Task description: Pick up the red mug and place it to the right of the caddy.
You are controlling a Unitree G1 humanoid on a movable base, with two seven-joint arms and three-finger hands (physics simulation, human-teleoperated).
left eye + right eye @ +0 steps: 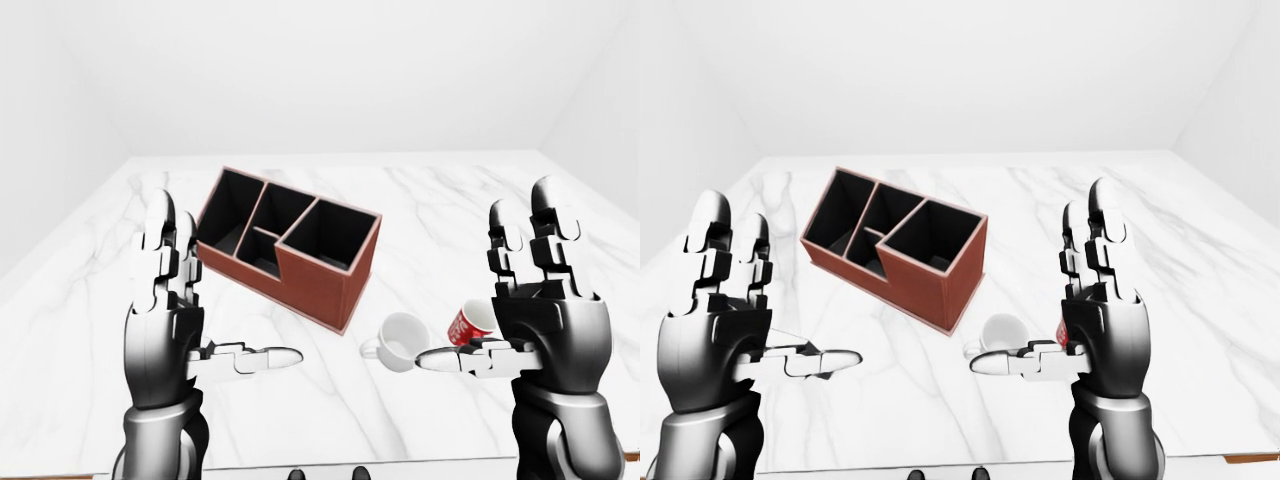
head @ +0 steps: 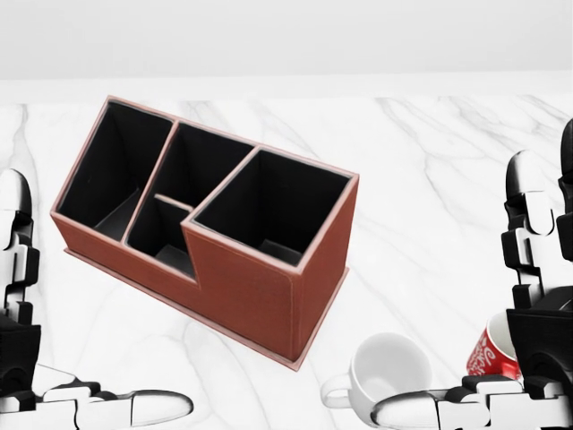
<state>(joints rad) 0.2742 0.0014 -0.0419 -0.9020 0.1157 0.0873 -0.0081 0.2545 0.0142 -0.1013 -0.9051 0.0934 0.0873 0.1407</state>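
On the white marble table [image 1: 420,200], brown caddy [image 1: 290,245], plain white walls [image 1: 330,70]

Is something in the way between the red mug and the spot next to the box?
Yes. The white mug sits on the marble table between the red mug and the caddy, just right of the caddy's near corner, filling part of that spot.

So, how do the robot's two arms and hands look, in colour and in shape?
Both are alike. The left hand and right hand are glossy silver-grey shells with black joints. Each has thick, segmented fingers and a thumb with rounded tips. The forearms are dark grey and rounded. No cables or markings are visible.
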